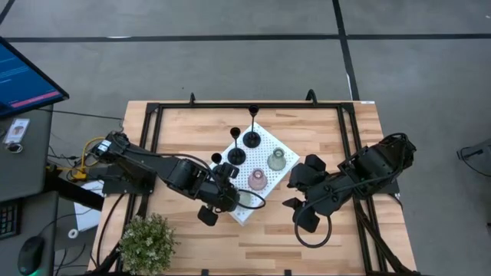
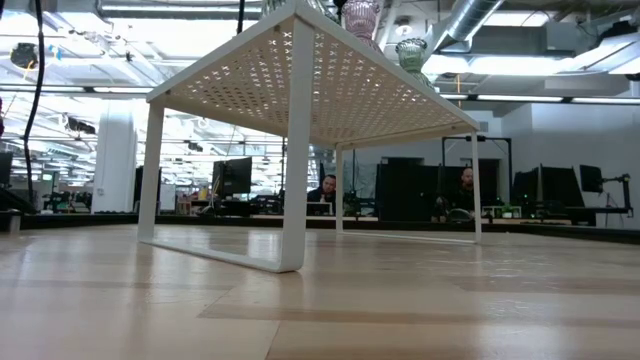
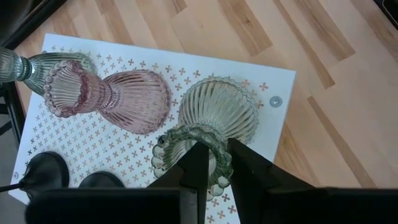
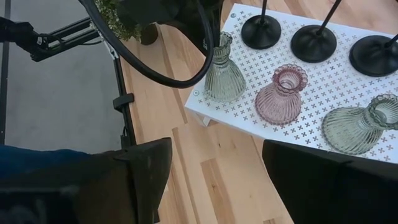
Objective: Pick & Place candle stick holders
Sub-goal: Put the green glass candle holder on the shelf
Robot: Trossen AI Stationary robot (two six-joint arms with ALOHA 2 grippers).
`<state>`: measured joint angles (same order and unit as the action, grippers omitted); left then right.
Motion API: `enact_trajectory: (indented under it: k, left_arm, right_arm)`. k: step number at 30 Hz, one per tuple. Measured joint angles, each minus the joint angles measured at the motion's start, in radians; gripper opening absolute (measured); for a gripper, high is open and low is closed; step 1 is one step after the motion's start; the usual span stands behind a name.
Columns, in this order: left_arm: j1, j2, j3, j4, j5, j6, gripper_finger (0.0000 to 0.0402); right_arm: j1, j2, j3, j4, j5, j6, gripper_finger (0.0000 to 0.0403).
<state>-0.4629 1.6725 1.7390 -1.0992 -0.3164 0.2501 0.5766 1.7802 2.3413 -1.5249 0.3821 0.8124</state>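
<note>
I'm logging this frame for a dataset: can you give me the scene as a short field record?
surface: wooden table
board: white perforated board, raised on legs
on board: three black holders, pink glass holder, two green glass holders
left gripper: closed on green glass holder at its rim, near the board's corner
right gripper: open, beside the board over the table
other: bushy plant

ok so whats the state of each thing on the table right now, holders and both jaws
pale green ribbed glass holder by the board's near corner: upright, left gripper shut on its rim
pink ribbed glass holder: upright, free
second pale green glass holder: upright, free
three black thin-stemmed holders: upright on the white perforated board
right gripper: open, empty, beside the board
</note>
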Motion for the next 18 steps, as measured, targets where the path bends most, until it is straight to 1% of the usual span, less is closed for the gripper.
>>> enact_trajectory:
  k: [6,18]
  left_arm:
    - [0.000,0.000,0.000,0.000,-0.001,0.000,0.0058]
    - [0.000,0.001,-0.001,-0.001,-0.027,0.005,0.0094]
  right_arm:
    - [0.000,0.000,0.000,0.000,-0.016,0.000,0.0243]
    - [0.000,0.000,0.000,0.001,-0.016,0.000,0.0243]
